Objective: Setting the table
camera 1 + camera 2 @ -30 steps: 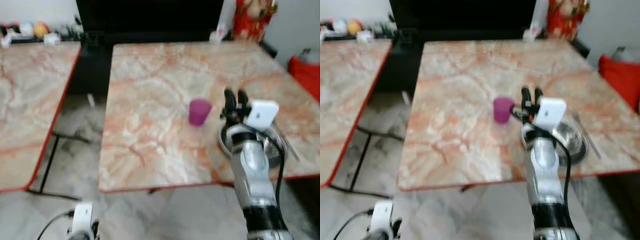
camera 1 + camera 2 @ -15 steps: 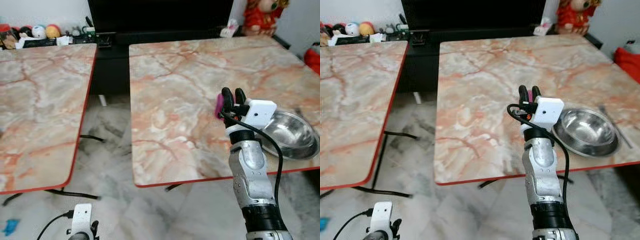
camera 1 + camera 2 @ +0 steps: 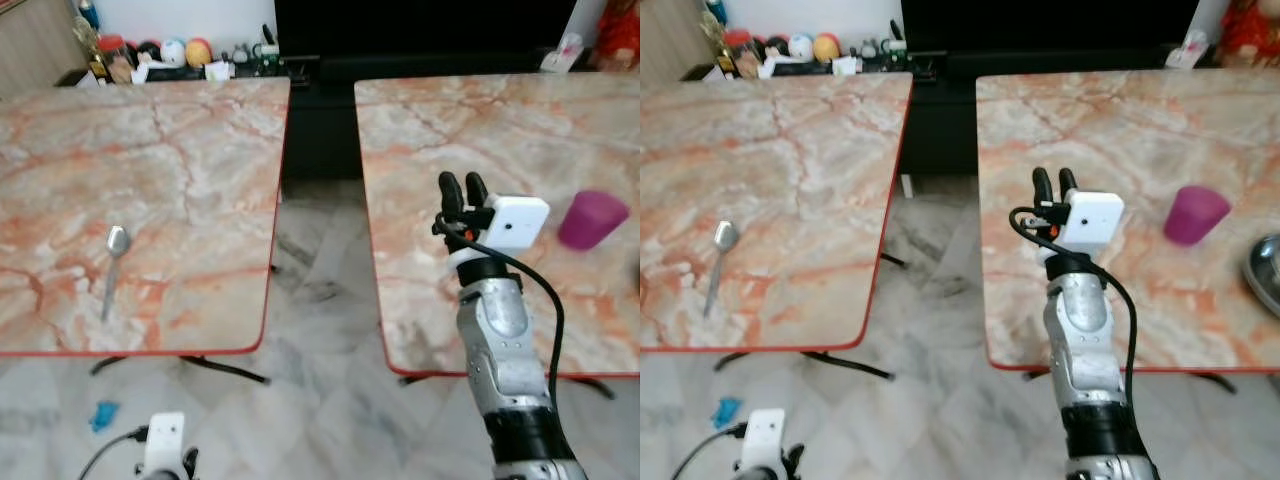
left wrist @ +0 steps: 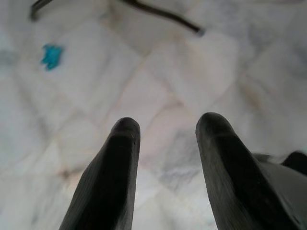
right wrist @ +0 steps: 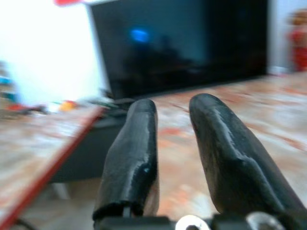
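Two marble-topped tables with red edges stand before me, the left table (image 3: 150,200) and the right table (image 3: 520,150), with a strip of floor between them. My right arm reaches forward over the near edge of the right table, my right gripper (image 3: 459,190) pointing forward with its two fingers a little apart and holding nothing. My left gripper (image 4: 165,139) hangs low over the floor, fingers spread. One purple cup (image 3: 592,219) stands on the right table; one spoon (image 3: 113,268) lies on the left.
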Robot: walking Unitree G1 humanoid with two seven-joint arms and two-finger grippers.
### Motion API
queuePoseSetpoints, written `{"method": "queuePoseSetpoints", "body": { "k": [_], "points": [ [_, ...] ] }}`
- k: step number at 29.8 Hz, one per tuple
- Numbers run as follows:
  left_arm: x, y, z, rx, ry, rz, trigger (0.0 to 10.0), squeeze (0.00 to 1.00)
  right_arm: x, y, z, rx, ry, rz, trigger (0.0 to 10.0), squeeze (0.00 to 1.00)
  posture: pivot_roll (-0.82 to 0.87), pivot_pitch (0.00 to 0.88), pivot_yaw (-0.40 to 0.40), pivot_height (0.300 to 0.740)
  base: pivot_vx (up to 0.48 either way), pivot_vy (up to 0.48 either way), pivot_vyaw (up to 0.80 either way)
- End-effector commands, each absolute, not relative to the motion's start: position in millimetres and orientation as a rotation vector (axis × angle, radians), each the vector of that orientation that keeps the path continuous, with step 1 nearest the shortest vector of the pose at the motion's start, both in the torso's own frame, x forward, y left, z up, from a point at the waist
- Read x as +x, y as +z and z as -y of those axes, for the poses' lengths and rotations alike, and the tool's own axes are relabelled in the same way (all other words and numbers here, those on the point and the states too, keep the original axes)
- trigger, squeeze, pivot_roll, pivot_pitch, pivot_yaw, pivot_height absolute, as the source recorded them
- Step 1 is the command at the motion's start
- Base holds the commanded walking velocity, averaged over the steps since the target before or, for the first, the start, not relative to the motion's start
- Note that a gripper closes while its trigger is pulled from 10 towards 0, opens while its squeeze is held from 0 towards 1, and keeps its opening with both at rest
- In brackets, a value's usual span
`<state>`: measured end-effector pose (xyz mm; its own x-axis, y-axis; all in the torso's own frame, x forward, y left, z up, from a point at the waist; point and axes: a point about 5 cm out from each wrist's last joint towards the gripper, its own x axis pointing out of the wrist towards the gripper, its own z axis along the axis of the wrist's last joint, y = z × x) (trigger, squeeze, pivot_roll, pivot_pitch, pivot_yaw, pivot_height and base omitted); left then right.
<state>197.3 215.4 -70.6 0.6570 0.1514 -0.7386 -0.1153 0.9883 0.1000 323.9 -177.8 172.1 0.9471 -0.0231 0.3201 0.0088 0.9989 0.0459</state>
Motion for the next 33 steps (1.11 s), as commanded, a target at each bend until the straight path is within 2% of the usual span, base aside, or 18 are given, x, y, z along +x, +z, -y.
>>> {"method": "queuePoseSetpoints", "body": {
  "k": [1, 19, 33],
  "points": [
    [192.3, -72.7, -219.1, 0.048, 0.159, -0.86, 10.0, 0.0, 324.9, 180.0, 173.0, 0.045, -0.002, 0.356, 10.0, 0.0, -0.01, 0.039, 0.013, 0.74, 0.0, 0.349, 0.0],
    [191.8, -72.9, -219.0, 0.047, 0.16, -0.858, 10.0, 0.0, 324.7, 179.4, 167.8, 0.03, 0.033, 0.354, 10.0, 0.0, 0.0, 0.043, 0.009, 0.74, 0.0, 0.347, 0.6],
    [191.2, -73.2, -218.9, 0.042, 0.166, -0.859, 10.0, 0.0, 326.7, 179.1, 169.0, 0.044, 0.025, 0.341, 10.0, 0.0, 0.0, 0.051, 0.005, 0.74, 0.0, 0.348, 0.0]
  ]
}}
